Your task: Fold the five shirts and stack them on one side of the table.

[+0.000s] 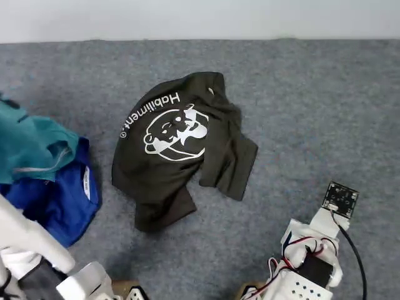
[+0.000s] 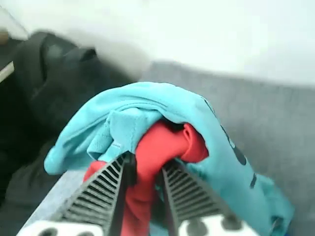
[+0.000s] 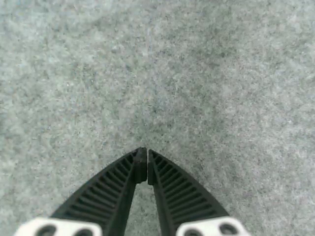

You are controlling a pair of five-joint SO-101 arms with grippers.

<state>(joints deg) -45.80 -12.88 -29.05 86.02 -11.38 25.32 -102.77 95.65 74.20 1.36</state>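
"Where was the red shirt (image 2: 167,142)?"

"Pinched between the left gripper's (image 2: 146,162) fingers, with the teal shirt (image 2: 147,105) draped over it just past their tips."

"And the right gripper (image 3: 143,169)?"

"Its fingers were closed tip to tip on nothing, with the grey table (image 3: 147,73) beyond them."

"The rest?"

"The black shirt (image 1: 181,150) lay rumpled mid-table. The blue shirt (image 1: 59,197) lay under the teal one."

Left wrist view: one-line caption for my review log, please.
Left gripper shut on a red shirt bunched under a teal shirt, grey table beyond.
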